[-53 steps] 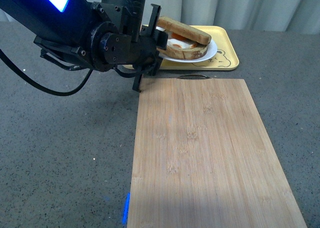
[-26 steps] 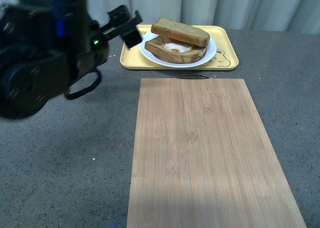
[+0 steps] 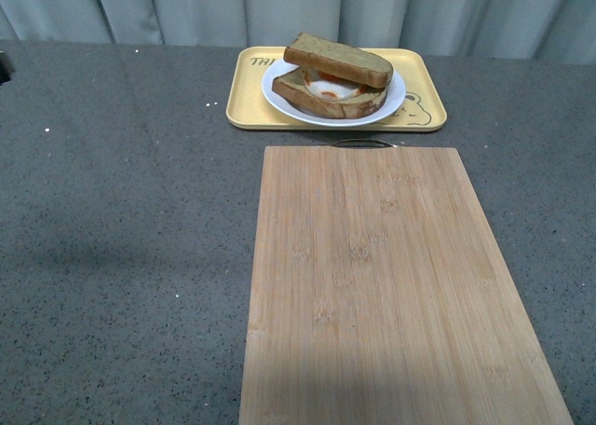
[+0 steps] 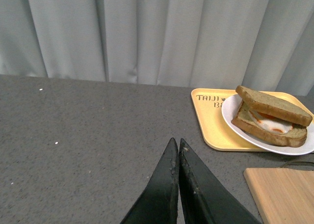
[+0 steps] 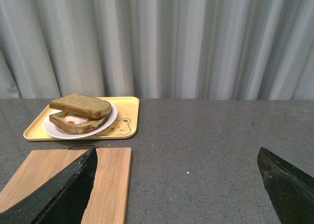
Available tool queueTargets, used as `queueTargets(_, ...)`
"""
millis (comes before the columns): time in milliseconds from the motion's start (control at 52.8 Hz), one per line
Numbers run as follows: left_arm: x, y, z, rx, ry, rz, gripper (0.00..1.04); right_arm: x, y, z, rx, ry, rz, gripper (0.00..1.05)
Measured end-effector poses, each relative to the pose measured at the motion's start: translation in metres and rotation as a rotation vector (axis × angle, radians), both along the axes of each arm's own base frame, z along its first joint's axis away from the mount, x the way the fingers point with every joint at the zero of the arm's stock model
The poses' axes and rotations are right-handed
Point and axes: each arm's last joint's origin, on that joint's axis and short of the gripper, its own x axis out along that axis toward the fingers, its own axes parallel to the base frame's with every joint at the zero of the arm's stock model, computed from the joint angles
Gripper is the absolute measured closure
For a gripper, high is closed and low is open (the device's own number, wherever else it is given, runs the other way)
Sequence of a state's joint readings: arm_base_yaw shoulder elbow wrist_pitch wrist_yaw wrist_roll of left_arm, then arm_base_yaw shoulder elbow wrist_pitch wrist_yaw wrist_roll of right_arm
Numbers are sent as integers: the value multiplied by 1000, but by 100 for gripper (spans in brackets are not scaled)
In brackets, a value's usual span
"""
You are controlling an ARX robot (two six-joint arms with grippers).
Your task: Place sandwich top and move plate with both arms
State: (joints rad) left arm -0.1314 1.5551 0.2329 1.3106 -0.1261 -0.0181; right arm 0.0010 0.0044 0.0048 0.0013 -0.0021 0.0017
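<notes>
The left arm, which filled the left side of the front view a second ago and was blurred half a second ago, is gone from that view; only a sliver of something dark shows at the left edge, too small to identify. The sandwich, plate and board sit where they were.

The yellow bear-print tray (image 3: 424,108) lies at the far side of the grey table (image 3: 121,220), in front of pale curtains (image 5: 196,37). On it sits the round white plate (image 3: 396,97), and on the plate a lower bread slice (image 3: 321,100) carries a fried egg (image 3: 333,88) with a red-orange smear. The sandwich top (image 3: 340,60) lies on the egg, skewed and tilted so one end overhangs the lower slice. A bamboo cutting board (image 3: 382,285) lies just in front of the tray, its metal handle loop (image 3: 363,143) next to the tray's near rim.

The left gripper (image 4: 175,145) has its two black fingers pressed together, holding nothing, above bare table well apart from the tray. The right gripper (image 5: 176,160) is spread wide and empty, with one finger (image 5: 64,192) over the board's corner and the other cut off at the frame edge. The tray's lettering is partly hidden behind the plate.
</notes>
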Motion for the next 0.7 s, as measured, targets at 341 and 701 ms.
queueTargets(341,-50,21,16,9,13,-17,101,0,0,0,0,0,0,9)
queueTargets(701,-78,26,19,8,0,3,101,0,0,0,0,0,0,9)
